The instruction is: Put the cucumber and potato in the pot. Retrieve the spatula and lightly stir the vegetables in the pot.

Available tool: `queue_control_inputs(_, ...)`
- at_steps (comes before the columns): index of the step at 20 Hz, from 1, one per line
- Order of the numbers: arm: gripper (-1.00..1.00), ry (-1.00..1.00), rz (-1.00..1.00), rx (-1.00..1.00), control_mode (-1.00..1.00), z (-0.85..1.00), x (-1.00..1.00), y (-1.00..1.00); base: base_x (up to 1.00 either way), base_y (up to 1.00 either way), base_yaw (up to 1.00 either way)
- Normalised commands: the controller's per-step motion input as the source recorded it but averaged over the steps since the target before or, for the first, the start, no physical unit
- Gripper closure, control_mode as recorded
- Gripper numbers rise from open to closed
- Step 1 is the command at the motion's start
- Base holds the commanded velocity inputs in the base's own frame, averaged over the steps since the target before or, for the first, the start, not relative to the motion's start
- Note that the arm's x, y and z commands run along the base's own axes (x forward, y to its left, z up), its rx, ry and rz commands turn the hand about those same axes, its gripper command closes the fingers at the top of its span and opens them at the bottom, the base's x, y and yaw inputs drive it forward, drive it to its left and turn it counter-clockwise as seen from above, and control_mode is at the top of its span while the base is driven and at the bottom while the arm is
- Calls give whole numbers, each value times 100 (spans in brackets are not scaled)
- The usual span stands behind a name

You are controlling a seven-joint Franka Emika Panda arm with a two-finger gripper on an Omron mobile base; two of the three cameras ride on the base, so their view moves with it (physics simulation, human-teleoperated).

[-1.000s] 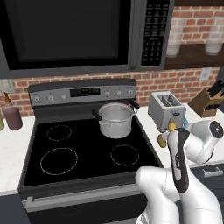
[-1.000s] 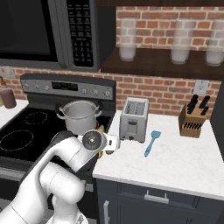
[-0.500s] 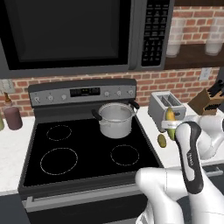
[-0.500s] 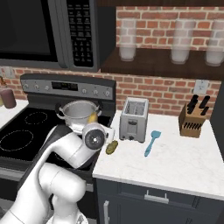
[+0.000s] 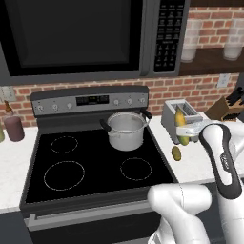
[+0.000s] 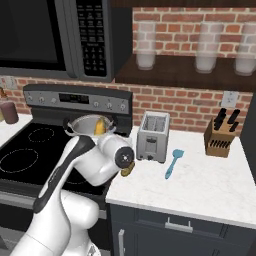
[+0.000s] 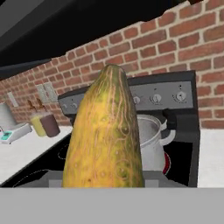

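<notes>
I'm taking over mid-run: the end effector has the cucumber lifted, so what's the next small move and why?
Probably carry the cucumber left toward the pot on the stove's back burner. The end effector holds it beside the toaster, not yet over the pot's open rim, while the potato lies on the counter.

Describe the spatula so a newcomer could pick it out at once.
Start at the white counter right of the stove, then find the silver toaster. The spatula lies flat just right of it, slim and pale blue, unlike the dark-handled knife block by the wall.
</notes>
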Motion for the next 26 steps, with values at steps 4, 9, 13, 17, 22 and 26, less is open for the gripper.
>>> queue_control_inputs(4,100,-16,7,0,-100,7,2,25,0,0,0)
queue_control_inputs(9,100,6,0,-2,-100,21,14,38,0,0,0)
queue_control_inputs(13,100,6,0,0,-100,29,14,11,0,0,0)
queue_control_inputs(17,100,0,1,0,-100,3,28,16,0,0,0)
queue_control_inputs(22,100,0,0,0,-100,0,41,33,0,0,0)
queue_control_inputs(26,100,0,0,0,-100,0,43,21,0,0,0)
